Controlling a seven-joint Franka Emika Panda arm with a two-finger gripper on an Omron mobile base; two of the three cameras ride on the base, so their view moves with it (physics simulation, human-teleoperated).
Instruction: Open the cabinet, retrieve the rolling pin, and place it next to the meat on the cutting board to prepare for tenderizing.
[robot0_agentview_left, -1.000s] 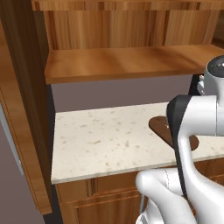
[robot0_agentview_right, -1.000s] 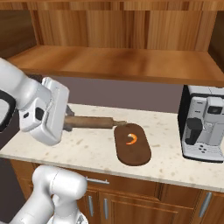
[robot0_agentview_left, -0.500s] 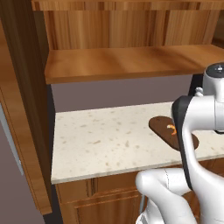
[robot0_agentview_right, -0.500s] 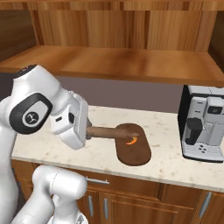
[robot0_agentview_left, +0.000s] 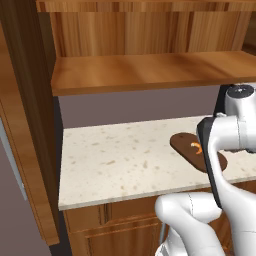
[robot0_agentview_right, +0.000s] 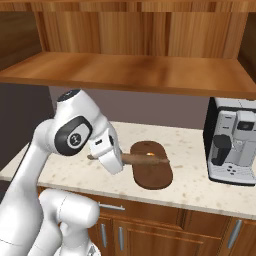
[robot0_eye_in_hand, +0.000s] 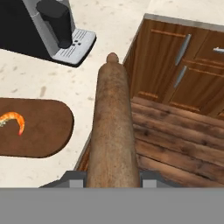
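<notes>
Your gripper (robot0_agentview_right: 118, 159) was pinching the rolling pin (robot0_agentview_right: 145, 159), its jaws pressed on the wooden barrel near one end. In the right base view the pin lay level and stuck out from the hand across the far half of the cutting board (robot0_agentview_right: 151, 164), held above it, though from that angle you could not tell for sure whether it cleared the wood or brushed it.

The hand view looked along the rolling pin (robot0_eye_in_hand: 113, 131) toward its narrow far handle. There the cutting board (robot0_eye_in_hand: 39, 131) lay to one side of the pin with the meat (robot0_eye_in_hand: 14, 120), a small orange crescent, resting on it and well apart from the pin. On the pin's other side the countertop (robot0_eye_in_hand: 127, 17) ended at its front edge, with the lower cabinet doors (robot0_eye_in_hand: 175, 57) and the plank floor below.

In the left base view the cutting board (robot0_agentview_left: 187, 147) sat toward the right end of the countertop (robot0_agentview_left: 115, 160), partly hidden behind your arm, with the meat (robot0_agentview_left: 196, 148) on it near the arm.

The cabinet (robot0_agentview_left: 145, 75) above stood open, its door (robot0_agentview_left: 25, 130) swung out at the left, the wooden shelf bare. A coffee machine (robot0_agentview_right: 232, 145) stood at the right end of the countertop, near the board but not touching it.
</notes>
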